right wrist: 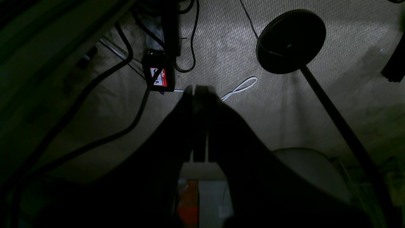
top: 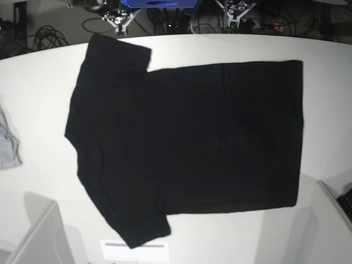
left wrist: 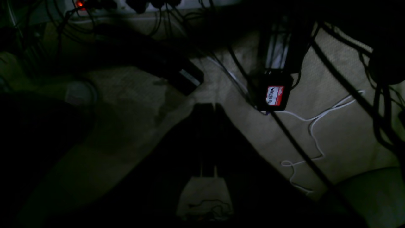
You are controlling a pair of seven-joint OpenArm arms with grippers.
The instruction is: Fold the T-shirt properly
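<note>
The T-shirt [top: 187,143] lies spread flat on the white table [top: 44,82] in the base view, plain black side up, with the sleeves at the left and the hem at the right. Both grippers show in that view. In the dim left wrist view my left gripper [left wrist: 208,106] has its fingers pressed together, with nothing between them, over a beige carpeted floor. My right gripper [right wrist: 196,88] is likewise shut and empty above the same kind of floor. The T-shirt does not appear in either wrist view.
A small grey cloth [top: 8,146] lies at the table's left edge. Pale grey shapes fill the bottom corners of the base view. On the floor are black cables, a white cord [left wrist: 316,126], a black box with a red label [right wrist: 158,77] and a round black stand base [right wrist: 291,41].
</note>
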